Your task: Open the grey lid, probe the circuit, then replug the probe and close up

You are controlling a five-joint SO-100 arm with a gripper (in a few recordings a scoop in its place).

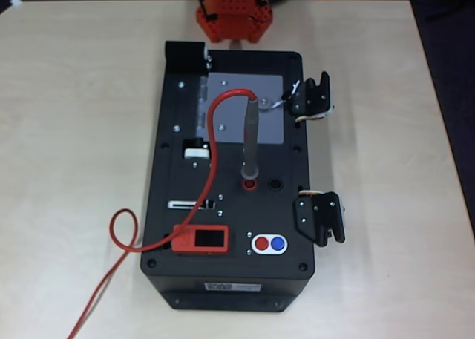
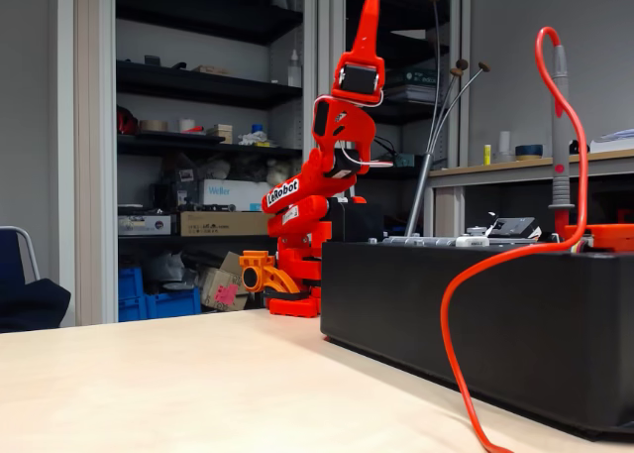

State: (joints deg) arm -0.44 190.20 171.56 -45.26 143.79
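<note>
Probe [image 1: 250, 142] stands plugged upright in the box, well apart from the raised, closed tool [image 2: 369, 17].

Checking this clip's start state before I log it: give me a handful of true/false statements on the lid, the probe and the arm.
1. The grey lid lies flat and closed on the black box. True.
2. The probe lies loose on the table. False: it stands upright, plugged into the red socket on the box.
3. The gripper holds the probe. False: the arm is folded up behind the box, gripper pointing upward, apart from the probe.
4. The red cable loops over the box's left edge onto the table in the overhead view. True.
5. A red and a blue button sit near the box's front. True.
</note>
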